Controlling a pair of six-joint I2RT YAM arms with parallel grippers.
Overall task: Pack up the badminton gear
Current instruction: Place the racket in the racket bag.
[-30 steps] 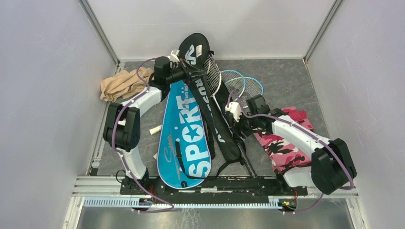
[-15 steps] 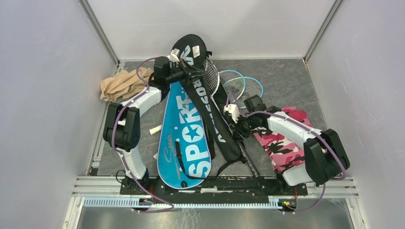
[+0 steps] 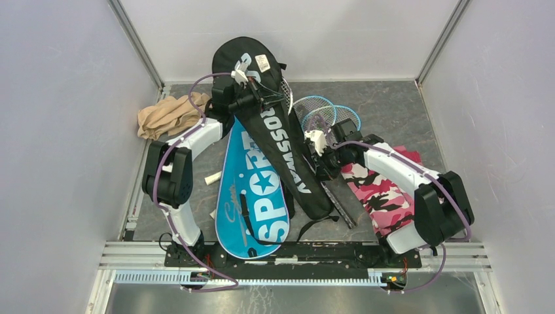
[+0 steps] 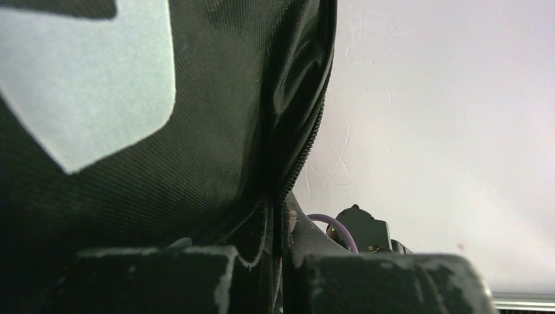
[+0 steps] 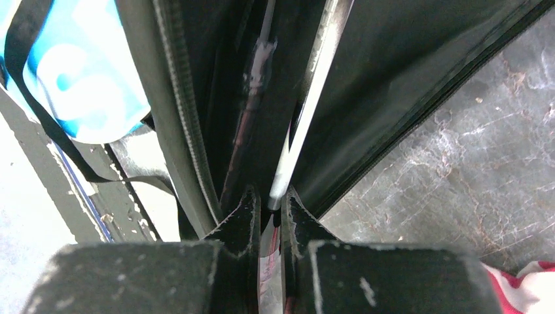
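The black cover (image 3: 288, 157) slants across the middle, its head raised toward the back wall. My left gripper (image 3: 257, 97) is shut on that cover's zipped edge (image 4: 307, 131), with the fabric pinched between the fingers (image 4: 163, 275). Under it lies the blue "SPORT" cover (image 3: 255, 196). My right gripper (image 3: 319, 158) is shut on the silver racket's thin shaft (image 5: 314, 91), which runs into the black cover's open side (image 5: 183, 118). The strung head (image 3: 286, 98) shows at the cover's mouth. Two blue rackets (image 3: 327, 114) lie behind the right gripper.
A tan cloth bundle (image 3: 167, 114) sits at the back left. A pink camouflage cloth (image 3: 379, 193) lies under the right arm. A small white piece (image 3: 213, 178) lies left of the blue cover. Walls close in on three sides.
My right gripper has closed on the racket shaft and shifted slightly left. My left gripper has stayed about where it was, still shut on the black cover.
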